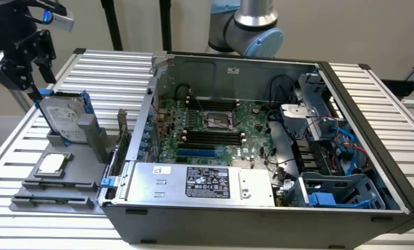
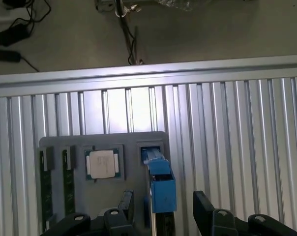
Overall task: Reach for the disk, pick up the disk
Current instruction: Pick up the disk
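Filling much of the ribbed aluminium bench, an open dark-grey metal computer case is set just beside a grey plastic holder tray; the flat silver-grey disk, framed by a blue caddy, is stood upright in a tray slot beneath the black claw; the claw is held wide open, one finger to each side of the disk's upper edge, nothing gripped; a square silver chip and two dark memory sticks are seated in the tray.

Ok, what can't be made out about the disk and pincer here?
- Disk label print: too small in the exterior view.
- Disk's lower edge: hidden by its grey holder, exterior view.
- Pincer finger bases: cut off by the wrist view's edge.
- Disk's flat faces: edge-on in the wrist view, under the blue caddy.
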